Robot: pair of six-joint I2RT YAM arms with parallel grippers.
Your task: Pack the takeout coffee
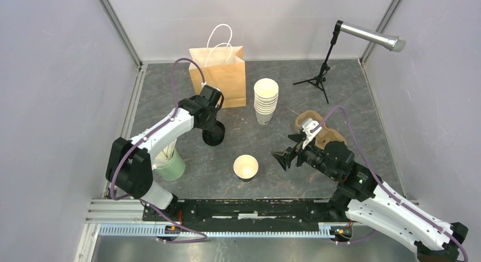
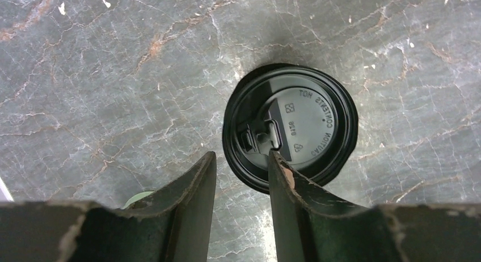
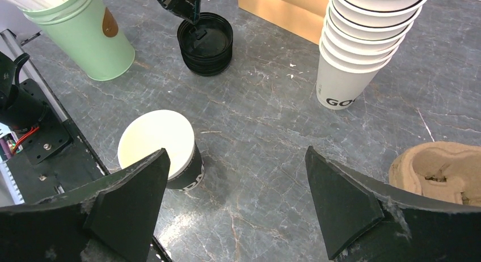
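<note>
No lidded coffee cup shows in any view. One lidless cream cup (image 1: 245, 167) with a dark band stands at the table's near middle; it also shows in the right wrist view (image 3: 156, 144). A pile of black lids (image 1: 214, 138) lies left of centre. My left gripper (image 1: 212, 126) hovers right over the pile, partly open; in the left wrist view the left gripper (image 2: 242, 160) has its right finger over the near rim of the top lid (image 2: 295, 123). My right gripper (image 1: 289, 150) is wide open and empty, right of the lidless cup; in the right wrist view the right gripper (image 3: 235, 160) has bare table between its fingers.
A brown paper bag (image 1: 218, 75) stands at the back, a tall stack of lidless cups (image 1: 265, 100) right of it. A brown pulp cup carrier (image 1: 317, 129) lies behind my right gripper. A green cup of stirrers (image 1: 170, 163) stands near left. A microphone stand (image 1: 323, 75) is back right.
</note>
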